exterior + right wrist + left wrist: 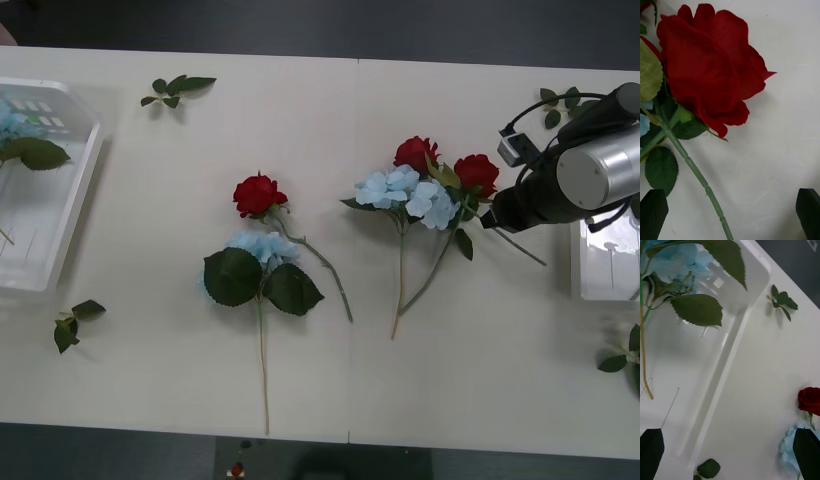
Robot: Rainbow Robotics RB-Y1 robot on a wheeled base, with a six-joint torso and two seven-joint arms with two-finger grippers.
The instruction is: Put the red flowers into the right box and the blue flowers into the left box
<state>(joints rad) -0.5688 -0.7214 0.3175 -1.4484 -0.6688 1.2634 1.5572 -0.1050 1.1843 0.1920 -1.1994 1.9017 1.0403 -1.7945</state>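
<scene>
Three red flowers lie on the table: one mid-table (259,194) and two (414,153) (476,172) in a cluster to the right. Blue flowers lie beside them (262,246) (388,185) (432,203). One more blue flower (681,258) rests in the left box (60,215). My right gripper (730,217) is open just in front of the rightmost rose (711,63), its stem (696,172) running between the fingers. My left gripper (730,453) hangs open over the left box's rim (726,352). The right box (605,262) sits at the right edge, partly hidden by my right arm (580,170).
Loose leaf sprigs lie at the back left (175,90), front left (72,325), back right (560,100) and front right (625,358). Long stems trail toward the table's front edge. Bare table lies between the left box and the middle flowers.
</scene>
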